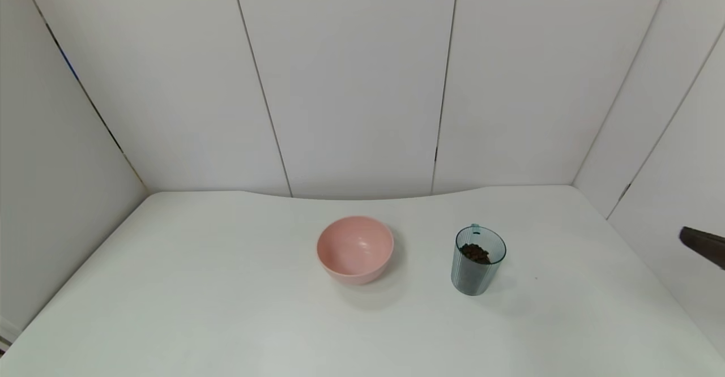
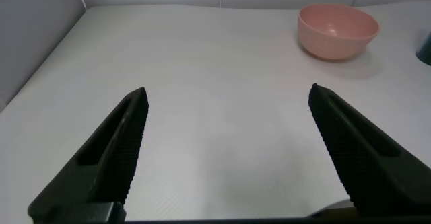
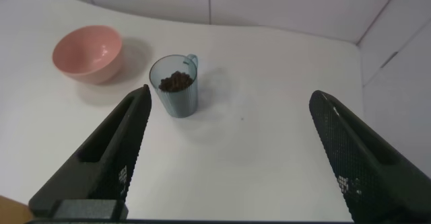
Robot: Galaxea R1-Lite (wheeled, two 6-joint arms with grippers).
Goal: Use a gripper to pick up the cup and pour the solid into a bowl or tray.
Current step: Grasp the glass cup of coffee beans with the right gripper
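Observation:
The ribbed blue-grey cup [image 1: 477, 260] stands upright on the white table right of centre, with dark brown pellets [image 1: 475, 253] heaped inside. The pale pink bowl [image 1: 355, 249] sits empty to its left. The right wrist view shows the cup [image 3: 175, 86], the pellets [image 3: 175, 81] and the bowl [image 3: 88, 52] ahead of my right gripper [image 3: 229, 99], which is open, empty and well back from the cup. Only a dark fingertip [image 1: 702, 245] shows at the head view's right edge. My left gripper [image 2: 229, 99] is open and empty over bare table, with the bowl [image 2: 338, 31] far ahead.
The white table [image 1: 226, 309] is boxed in by white panel walls [image 1: 351, 82] at the back and both sides. A sliver of the cup [image 2: 425, 46] shows at the left wrist view's edge.

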